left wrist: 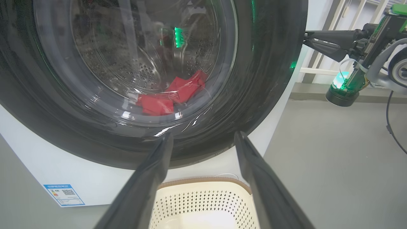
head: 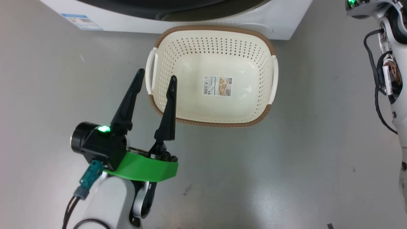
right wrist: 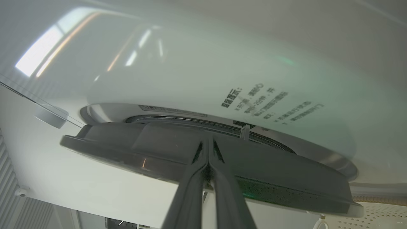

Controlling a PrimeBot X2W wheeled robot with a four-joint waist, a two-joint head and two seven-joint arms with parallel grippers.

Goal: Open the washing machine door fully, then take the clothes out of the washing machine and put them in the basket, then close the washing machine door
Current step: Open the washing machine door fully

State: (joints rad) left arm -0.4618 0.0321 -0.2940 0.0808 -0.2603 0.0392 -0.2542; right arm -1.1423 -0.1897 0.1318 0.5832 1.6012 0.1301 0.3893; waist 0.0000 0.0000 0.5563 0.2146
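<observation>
The washing machine (head: 286, 19) stands at the top of the head view, its door (head: 143, 6) a dark arc. In the left wrist view the door's (left wrist: 270, 79) black rim and glass cover the drum, and the red clothes (left wrist: 155, 105) lie behind the glass. The basket (head: 216, 123) sits on the floor before the machine with only its paper label inside. My left gripper (head: 156, 74) hovers open by the basket's left handle, holding nothing. My right gripper (left wrist: 306, 37) is shut, with its tips against the door's right rim edge (right wrist: 127, 149).
A blue label (head: 82, 21) marks the machine's lower left front. My right arm (head: 388, 63) with its dark cables hangs at the head view's right edge. Grey floor (head: 318, 159) spreads around the basket. A white railing (left wrist: 318, 70) stands beyond the machine.
</observation>
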